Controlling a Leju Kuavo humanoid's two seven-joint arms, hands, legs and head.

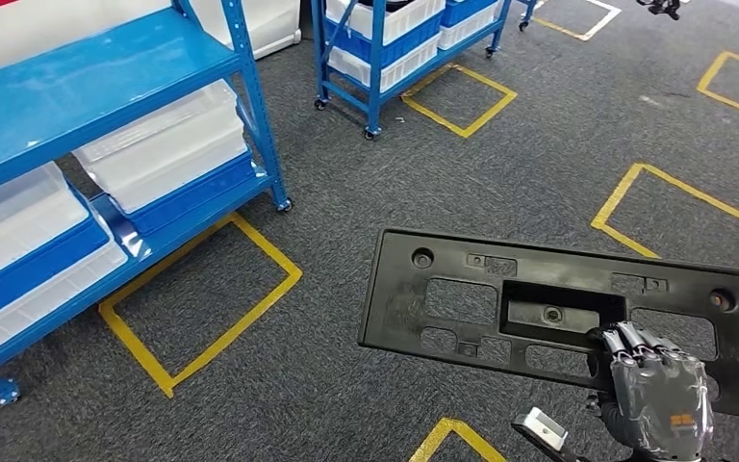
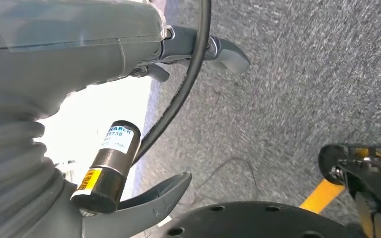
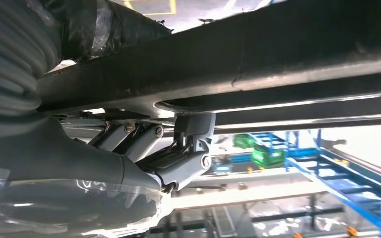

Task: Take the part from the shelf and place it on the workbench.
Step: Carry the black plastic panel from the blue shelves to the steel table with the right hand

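Gripping one black part (image 1: 558, 313) | right robot hand (image 1: 656, 390) clasps its edge | left robot hand (image 2: 104, 59) unclear

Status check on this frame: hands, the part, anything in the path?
Right hand grips the black plastic panel, carried flat above the grey floor. Left hand holds nothing, fingers apart. Blue shelf rack off to the left; workbench not sighted.

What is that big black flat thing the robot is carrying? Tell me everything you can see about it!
The black part is a long, flat rectangular panel that looks like moulded plastic. It has several rectangular cut-outs, a sunken box in the middle and small round holes near its ends. It is held roughly level above the grey carpet, well clear of the blue shelf. The right hand grips its near edge, fingers hooked over the top. In the right wrist view its edge looks scuffed.
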